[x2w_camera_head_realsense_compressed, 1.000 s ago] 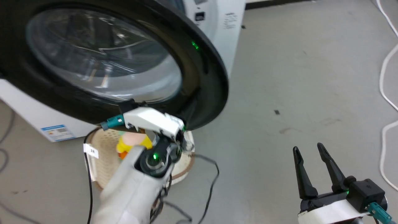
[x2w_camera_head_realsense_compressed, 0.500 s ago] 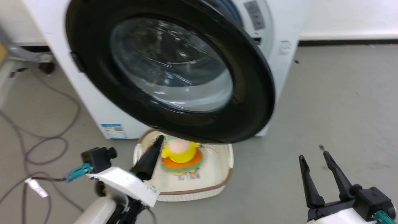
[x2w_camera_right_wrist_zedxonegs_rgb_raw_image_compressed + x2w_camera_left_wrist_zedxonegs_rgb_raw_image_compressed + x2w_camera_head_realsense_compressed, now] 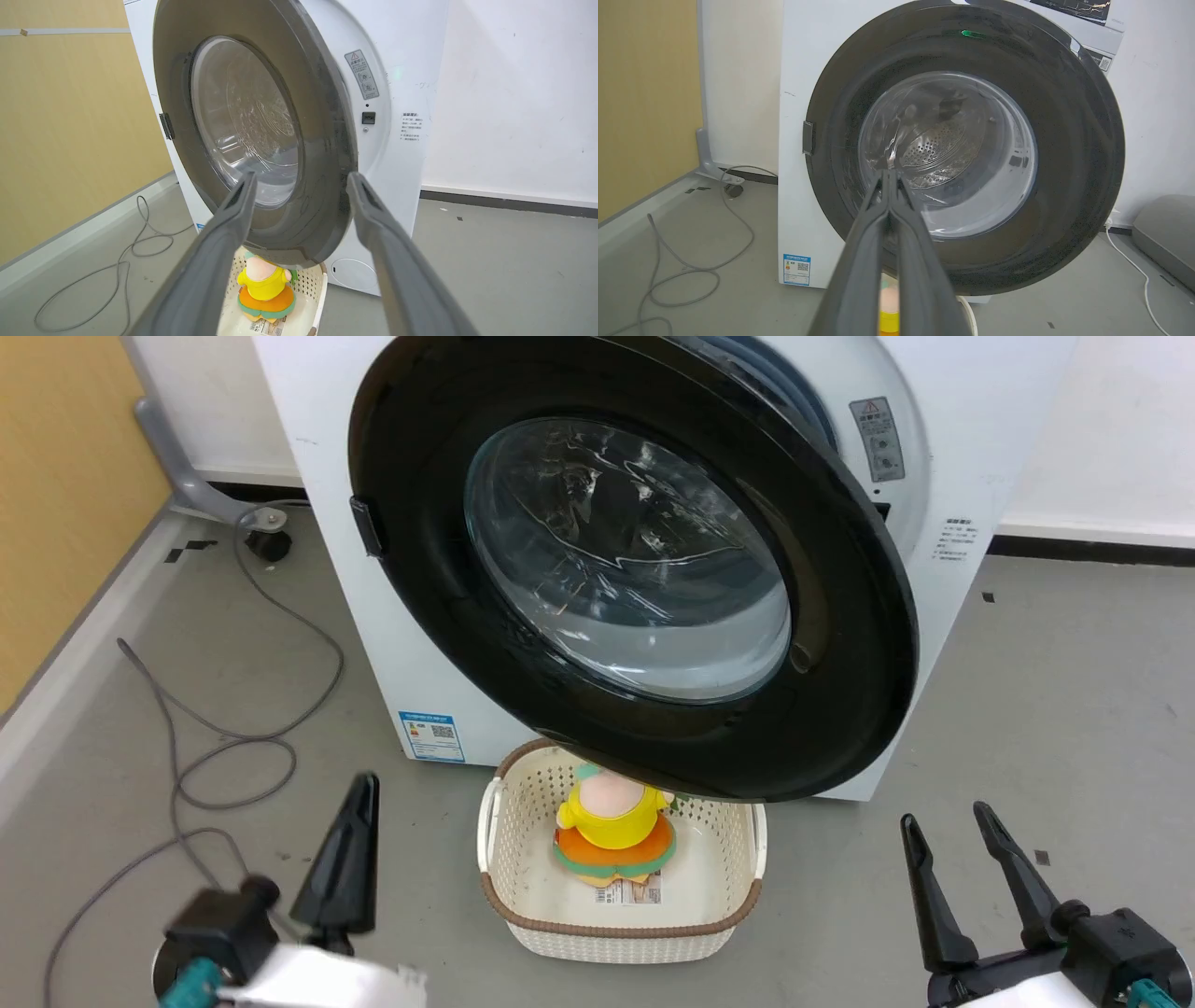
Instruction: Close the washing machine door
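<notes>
1. Right now the step is the swing-shut push, and it's not done. The washing machine door (image 3: 840, 644) hangs part-open. Its hinge side (head view's left) is close to the washing machine (image 3: 411, 663), and its free edge on the right stands well off the white front. The gap is plain in the right wrist view.
2. The door's bottom hangs over a cream basket (image 3: 616, 933) w/ a plush toy (image 3: 611, 812) inside, on the floor just in front of the machine. Can't tell if the door touches either.
3. Left gripper (image 3: 362, 793): fingers pressed together w/ nothing between them. It sits low at the head view's lower left, apart from the door. The left wrist view looks along them at the glass bowl.
4. Right gripper (image 3: 945, 817): fingers spread wide, empty, at lower right. It's well apart from the door and touches nothing.
5. Next move, my guess: a flat push on the black rim near the free edge, opp. the hinge. It should go toward the drum, firm enough to catch the latch. The right arm looks nearer that edge, but the left's closed tip would also do as a pusher.
6. Risk: pushing on the glass or too near the hinge gives poor leverage, and the door may bounce back w/o latching.
</notes>
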You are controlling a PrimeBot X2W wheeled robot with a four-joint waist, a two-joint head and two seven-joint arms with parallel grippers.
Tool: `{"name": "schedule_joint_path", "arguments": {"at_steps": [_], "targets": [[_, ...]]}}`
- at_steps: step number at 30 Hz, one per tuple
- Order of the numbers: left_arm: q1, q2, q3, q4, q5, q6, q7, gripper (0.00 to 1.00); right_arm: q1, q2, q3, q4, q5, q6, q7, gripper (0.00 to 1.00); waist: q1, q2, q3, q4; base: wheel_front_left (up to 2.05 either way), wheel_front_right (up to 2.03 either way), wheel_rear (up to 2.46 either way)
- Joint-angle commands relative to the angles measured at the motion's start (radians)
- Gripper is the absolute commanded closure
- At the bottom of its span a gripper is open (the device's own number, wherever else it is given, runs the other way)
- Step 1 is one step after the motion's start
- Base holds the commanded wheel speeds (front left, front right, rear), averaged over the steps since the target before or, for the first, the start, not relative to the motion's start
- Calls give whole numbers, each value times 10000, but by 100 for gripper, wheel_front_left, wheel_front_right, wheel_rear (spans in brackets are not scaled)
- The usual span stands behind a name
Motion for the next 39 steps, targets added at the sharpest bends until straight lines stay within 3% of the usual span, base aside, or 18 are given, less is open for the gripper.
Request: {"name": "schedule_joint_path", "arguments": {"at_steps": [1, 2, 3, 12, 18, 19, 20, 27, 39], "targets": [[256, -104, 121, -83, 335, -20, -51, 68, 112, -61, 19, -32, 77, 8, -43, 0, 1, 0, -11, 28, 0, 0, 0], [413, -142, 155, -85, 658, -26, -51, 17, 116, -63, 33, -23, 83, 8, -43, 0, 1, 0, -14, 42, 0, 0, 0], [556, -204, 177, -54, 915, -21, -51, 0, 124, -65, 52, -7, 97, 8, -43, 0, 1, 0, -17, 57, 0, 0, 0], [1088, -696, 276, 232, 2392, 106, -52, 0, 172, -11, 258, 173, 154, 8, -43, 0, 1, 0, 45, 236, 0, 0, 0], [976, -970, 411, 333, 2828, -67, -52, 0, 88, -44, 267, 183, 228, 8, -43, 0, 1, 0, 219, 436, 0, 0, 0], [951, -1022, 430, 348, 2878, -92, -52, 0, 76, -55, 258, 173, 227, 8, -43, 66, 1, 0, 260, 480, 0, 0, 0], [930, -1074, 454, 359, 2925, -113, -52, 0, 50, -71, 267, 123, 244, 8, -44, 100, 1, 0, 304, 527, 0, 0, 0], [658, -1425, 580, 331, 3153, -335, -53, 0, -469, -620, 766, -10, 275, 8, -5, 100, 1, 0, 813, 959, 0, 0, 0], [-45, -1848, 725, 220, 3479, -744, -53, 0, -3520, -2501, 1419, 1199, 1406, 8, 1037, 100, 1, 0, 1985, 1601, 0, 0, 0]]}}
